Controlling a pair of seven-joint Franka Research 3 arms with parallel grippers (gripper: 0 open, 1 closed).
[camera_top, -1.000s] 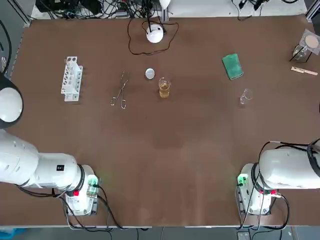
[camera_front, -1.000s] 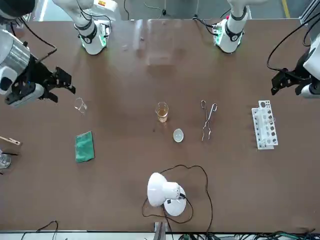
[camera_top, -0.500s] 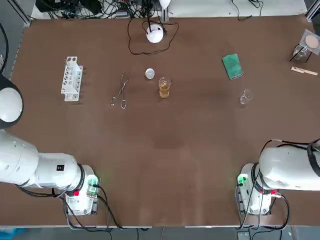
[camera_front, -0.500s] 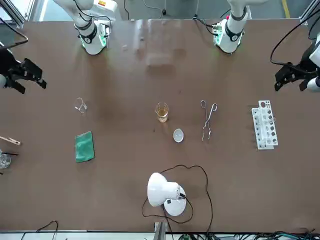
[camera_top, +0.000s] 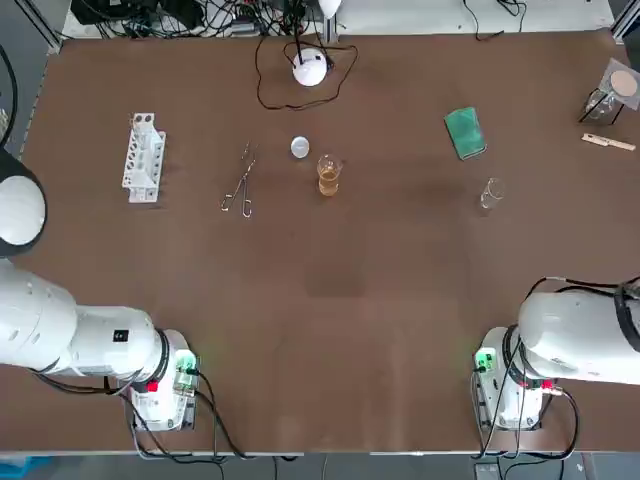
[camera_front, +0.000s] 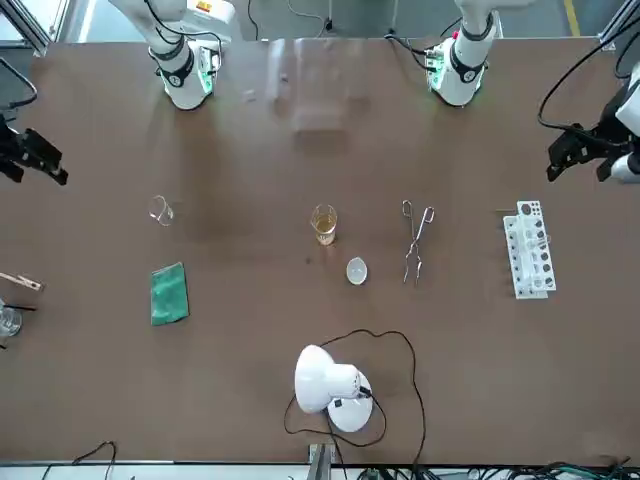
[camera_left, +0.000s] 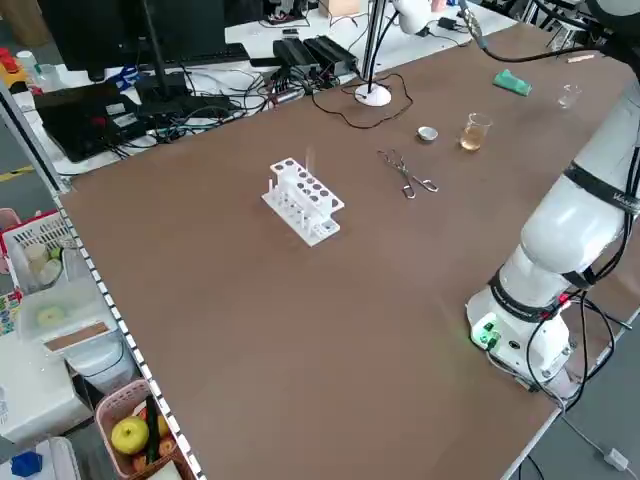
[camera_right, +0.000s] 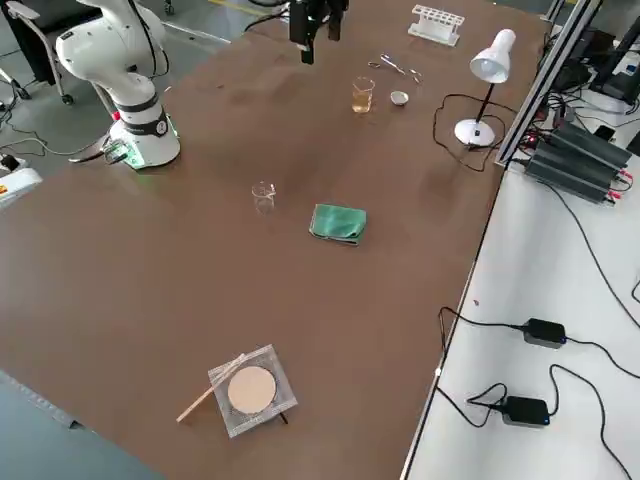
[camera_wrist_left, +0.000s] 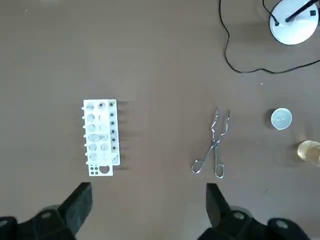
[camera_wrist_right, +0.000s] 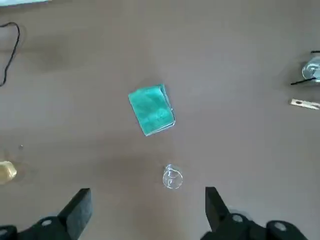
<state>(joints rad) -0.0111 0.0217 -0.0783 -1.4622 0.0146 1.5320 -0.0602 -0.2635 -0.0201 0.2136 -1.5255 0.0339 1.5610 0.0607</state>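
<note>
My left gripper (camera_front: 585, 155) hangs open high over the table's left side, above a white test tube rack (camera_wrist_left: 100, 137) and near metal tongs (camera_wrist_left: 214, 147); its own view shows nothing between the fingers (camera_wrist_left: 80, 200). My right gripper (camera_front: 30, 160) is open too, raised over the right side of the table. Below it stand a small empty glass beaker (camera_wrist_right: 172, 177) and a folded green cloth (camera_wrist_right: 151, 110). Mid-table, a beaker of amber liquid (camera_top: 329, 175) stands beside a small round cap (camera_top: 300, 148). Neither gripper touches anything.
A white desk lamp (camera_top: 310, 68) with its black cable sits at the far middle. A wire gauze with a round disc (camera_top: 622, 85), a small glass item (camera_top: 598, 103) and a wooden clothespin (camera_top: 608, 142) lie at the far right. Both arm bases (camera_top: 160, 390) stand at the near edge.
My right gripper has drawn back from beside the empty beaker toward the table's right edge. My left gripper has shifted only slightly. No object has moved.
</note>
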